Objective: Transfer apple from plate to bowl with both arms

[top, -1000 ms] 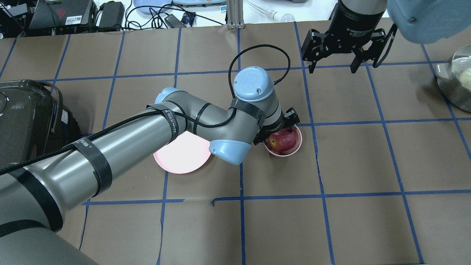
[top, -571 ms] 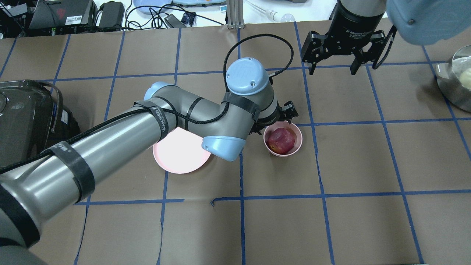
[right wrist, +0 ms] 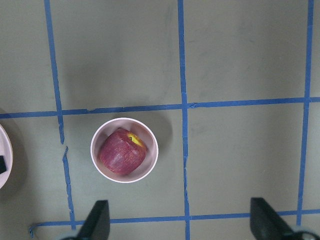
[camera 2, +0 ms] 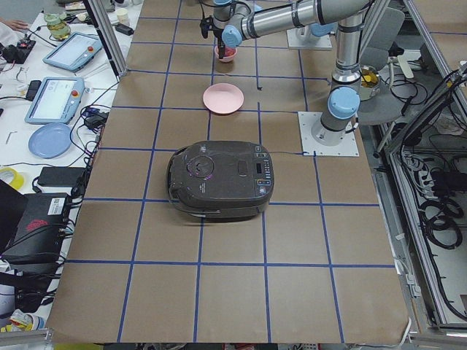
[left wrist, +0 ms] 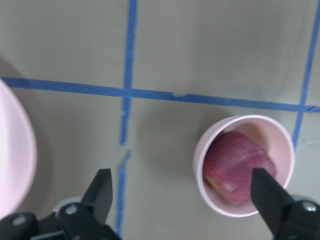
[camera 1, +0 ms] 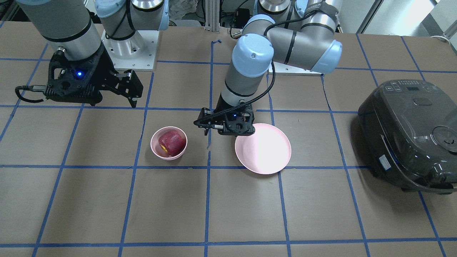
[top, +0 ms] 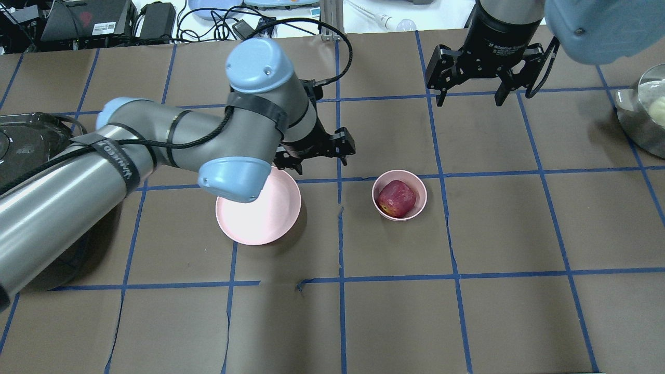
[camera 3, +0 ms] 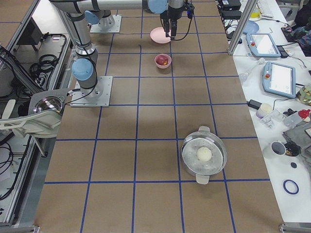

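The dark red apple lies in the small pink bowl, right of the table's middle. The wide pink plate stands empty to its left. My left gripper is open and empty, hovering over the table by the plate's far edge, apart from the bowl. Its wrist view shows the apple in the bowl between its spread fingertips. My right gripper is open and empty, high at the far right. Its wrist view looks down on the apple.
A black rice cooker stands at the robot's left end of the table. A steel pot with a pale ball inside stands at the right end. Blue tape lines grid the brown table cover.
My left gripper has let go of the apple in the bowl and has drawn back left and up, toward the plate's far edge. The apple stays in the bowl. The right arm has barely moved.
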Controlling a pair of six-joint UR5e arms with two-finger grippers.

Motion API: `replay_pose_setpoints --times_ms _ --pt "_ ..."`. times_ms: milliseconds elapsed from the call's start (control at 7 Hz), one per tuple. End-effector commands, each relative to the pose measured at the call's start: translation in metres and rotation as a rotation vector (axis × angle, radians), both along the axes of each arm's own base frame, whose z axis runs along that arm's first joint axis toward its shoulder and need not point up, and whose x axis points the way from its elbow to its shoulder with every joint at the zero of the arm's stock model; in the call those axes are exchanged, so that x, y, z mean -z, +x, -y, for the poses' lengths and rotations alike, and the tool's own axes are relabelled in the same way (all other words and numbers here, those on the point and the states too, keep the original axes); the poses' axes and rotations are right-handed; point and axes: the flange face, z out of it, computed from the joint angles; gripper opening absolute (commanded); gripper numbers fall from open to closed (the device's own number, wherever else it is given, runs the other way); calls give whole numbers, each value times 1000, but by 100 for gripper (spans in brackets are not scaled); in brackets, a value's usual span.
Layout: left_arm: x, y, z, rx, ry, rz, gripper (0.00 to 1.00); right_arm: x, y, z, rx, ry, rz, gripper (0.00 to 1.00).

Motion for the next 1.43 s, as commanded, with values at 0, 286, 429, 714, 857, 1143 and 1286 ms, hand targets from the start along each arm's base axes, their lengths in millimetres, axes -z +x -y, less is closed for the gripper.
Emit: replay_pose_setpoints --times_ms 0,286,429,714,857,1143,1286 --pt "-77 77 8 58 -41 102 100 -1 0 -2 -1 0 -3 100" --pt "-152 141 43 89 6 135 100 -1 0 -2 -1 -2 -2 100" --pt "-154 145 43 108 39 156 100 -1 0 -2 -1 -2 -2 100" --pt "-169 151 43 96 8 169 100 -1 0 -2 -1 -2 -3 100" --pt "-169 151 40 96 10 169 100 -1 0 -2 -1 -2 -2 100" --pt "-171 151 36 94 7 165 100 -1 -1 -2 1 -2 -3 100" --pt "-170 151 36 94 8 165 100 -1 0 -2 -1 -2 -3 100"
